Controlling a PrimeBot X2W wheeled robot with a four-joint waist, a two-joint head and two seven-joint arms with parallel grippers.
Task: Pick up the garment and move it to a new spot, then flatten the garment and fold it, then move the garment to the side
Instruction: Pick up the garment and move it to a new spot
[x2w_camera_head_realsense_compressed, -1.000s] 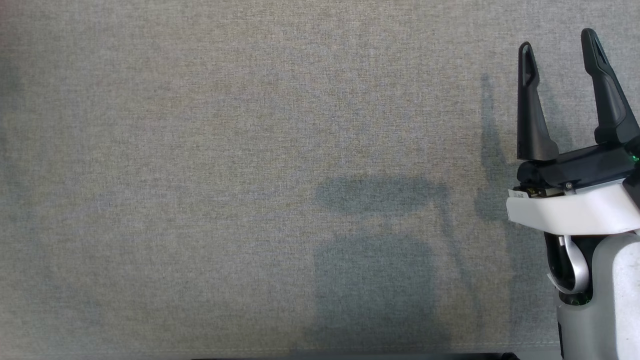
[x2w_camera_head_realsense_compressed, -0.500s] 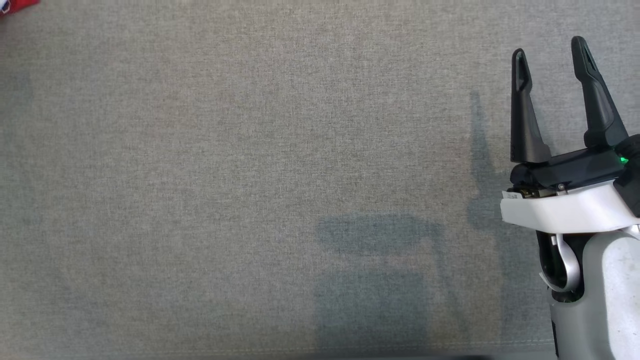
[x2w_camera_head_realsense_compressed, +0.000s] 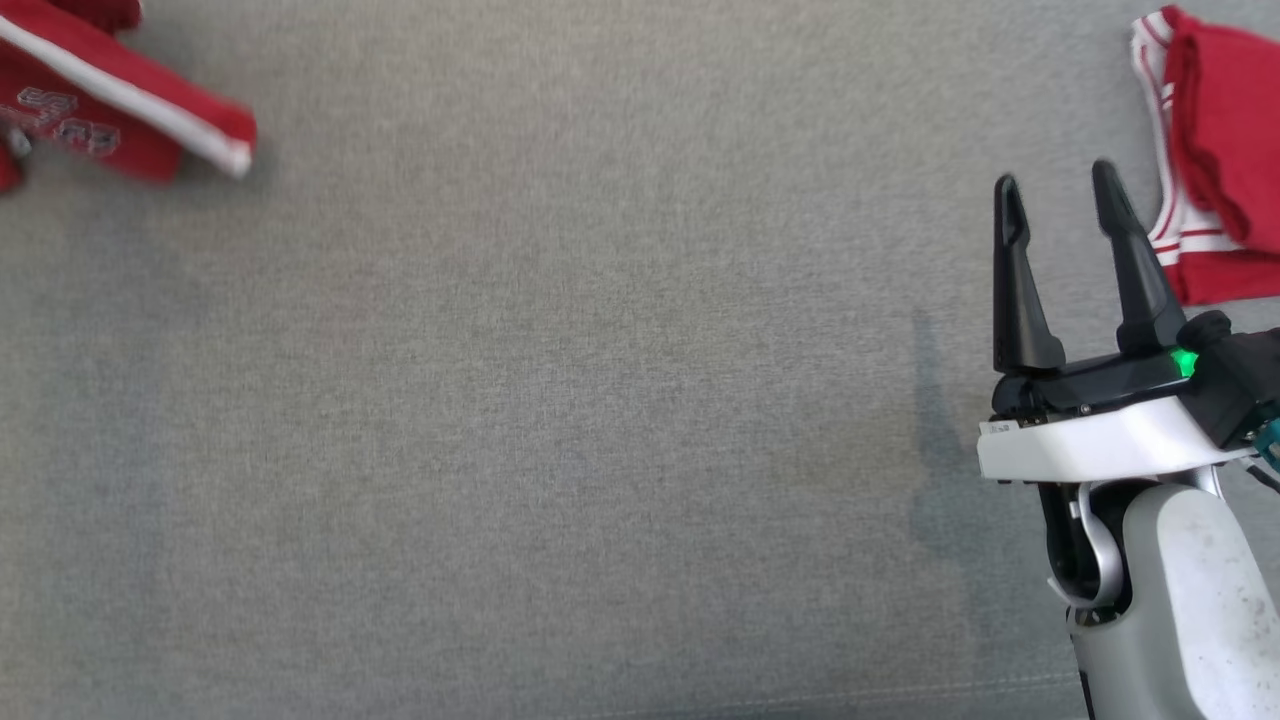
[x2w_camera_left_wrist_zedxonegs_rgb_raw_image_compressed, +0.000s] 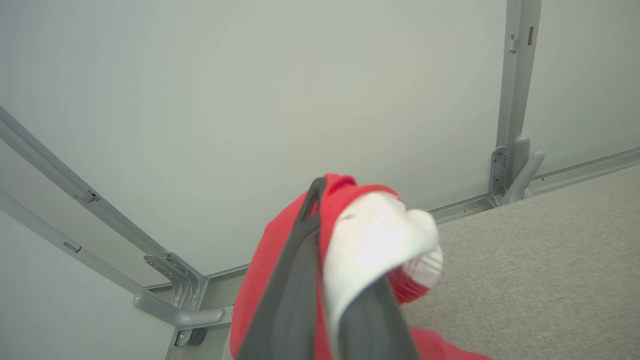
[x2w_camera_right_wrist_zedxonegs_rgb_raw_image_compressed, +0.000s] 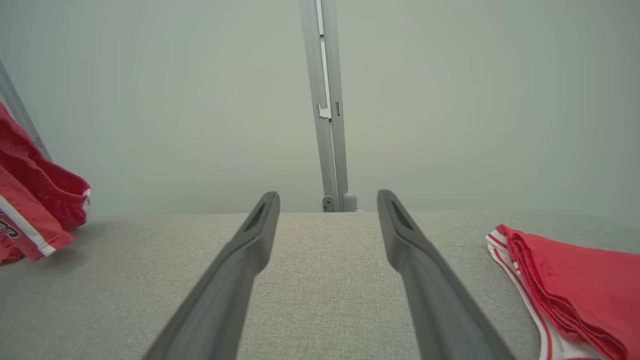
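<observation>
Well to the left of the right gripper (x2w_camera_head_realsense_compressed: 1053, 180), the red garment (x2w_camera_head_realsense_compressed: 110, 110) with its white trim has come into my head view. That view has itself swung in the last second, so I put the change down to the camera as much as to the cloth. My left gripper (x2w_camera_left_wrist_zedxonegs_rgb_raw_image_compressed: 332, 220) has just snapped together on it: the wrist view shows both fingers clamped on a bunch of red and white fabric, seemingly lifted off the grey table (x2w_camera_head_realsense_compressed: 600, 400). I take the pick as made, with the carry to a new spot next. The right gripper itself hangs over bare table, fingers apart, holding nothing. Just beyond it to the right lies a folded red piece (x2w_camera_head_realsense_compressed: 1225, 130), apart from it.
</observation>
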